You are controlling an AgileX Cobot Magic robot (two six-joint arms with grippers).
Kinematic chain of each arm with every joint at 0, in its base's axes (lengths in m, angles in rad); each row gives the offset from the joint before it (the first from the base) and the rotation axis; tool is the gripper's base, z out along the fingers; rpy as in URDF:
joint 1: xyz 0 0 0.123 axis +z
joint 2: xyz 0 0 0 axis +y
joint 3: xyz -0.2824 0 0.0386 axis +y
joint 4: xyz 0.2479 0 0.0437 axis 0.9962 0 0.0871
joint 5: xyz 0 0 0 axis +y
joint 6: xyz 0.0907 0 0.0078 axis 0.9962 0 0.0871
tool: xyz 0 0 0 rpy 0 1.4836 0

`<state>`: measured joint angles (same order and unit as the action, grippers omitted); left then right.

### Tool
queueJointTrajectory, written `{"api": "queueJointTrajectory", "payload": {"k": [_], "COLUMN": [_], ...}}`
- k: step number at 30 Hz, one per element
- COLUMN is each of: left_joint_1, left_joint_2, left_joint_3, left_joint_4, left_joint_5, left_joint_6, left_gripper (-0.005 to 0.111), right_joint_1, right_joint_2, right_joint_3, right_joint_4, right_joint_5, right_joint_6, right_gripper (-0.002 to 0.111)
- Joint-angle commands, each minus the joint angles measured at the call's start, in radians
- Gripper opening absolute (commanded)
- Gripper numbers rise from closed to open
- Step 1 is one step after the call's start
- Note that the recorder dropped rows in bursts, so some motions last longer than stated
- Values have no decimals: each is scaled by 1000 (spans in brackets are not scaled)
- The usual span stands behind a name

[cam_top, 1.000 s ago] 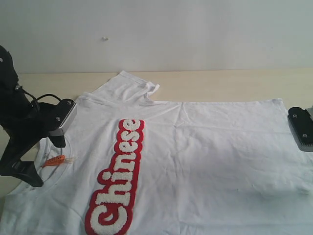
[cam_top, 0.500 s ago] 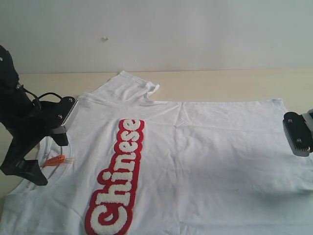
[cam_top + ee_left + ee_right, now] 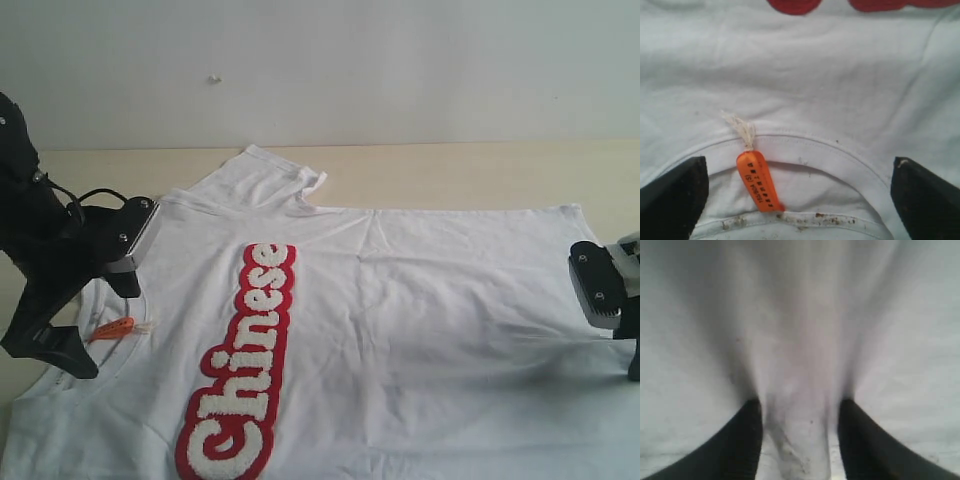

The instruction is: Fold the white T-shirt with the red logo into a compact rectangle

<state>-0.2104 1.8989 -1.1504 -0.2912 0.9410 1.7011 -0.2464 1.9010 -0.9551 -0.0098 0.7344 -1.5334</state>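
Observation:
The white T-shirt (image 3: 420,300) lies spread flat on the table, chest up, neck toward the left. The red logo (image 3: 245,365) with fluffy white letters runs along its chest. My left gripper (image 3: 800,175) is open over the ribbed collar (image 3: 810,145), one finger to each side of it, with the orange neck tag (image 3: 757,182) between them. My right gripper (image 3: 799,410) is at the shirt's hem on the right (image 3: 612,325). It is closing on a bunched ridge of white cloth (image 3: 797,440), and creases fan out from the pinch.
The shirt rests on a pale wooden table (image 3: 450,170) backed by a white wall (image 3: 400,70). One sleeve (image 3: 270,175) lies spread toward the wall. The left arm's black body (image 3: 45,260) stands at the table's left edge.
My right gripper has moved inward over the hem and its jaws are closing onto the cloth, drawing creases toward it. The left gripper has stayed open over the collar.

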Motion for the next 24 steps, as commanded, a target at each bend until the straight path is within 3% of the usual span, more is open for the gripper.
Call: {"api": "queueJointTrajectory", "payload": {"k": [1, 8, 17, 24], "left_joint_1": [2, 2, 0, 0], "left_joint_2": [-2, -2, 67, 100], "left_joint_3": [-6, -4, -4, -4], "left_joint_4": [-10, -13, -33, -31], "left_joint_5": [1, -1, -22, -147], "left_joint_6": [3, 3, 3, -21], "left_gripper": [94, 94, 94, 94], "right_joint_1": [-6, -6, -6, -6], "right_joint_2": [24, 24, 25, 25], "right_joint_3": [6, 6, 6, 6], "right_joint_4": [3, 3, 3, 3], "right_joint_5": [-49, -51, -52, -52], "right_joint_6": [-10, -8, 18, 20], "right_gripper": [24, 1, 0, 0]}}
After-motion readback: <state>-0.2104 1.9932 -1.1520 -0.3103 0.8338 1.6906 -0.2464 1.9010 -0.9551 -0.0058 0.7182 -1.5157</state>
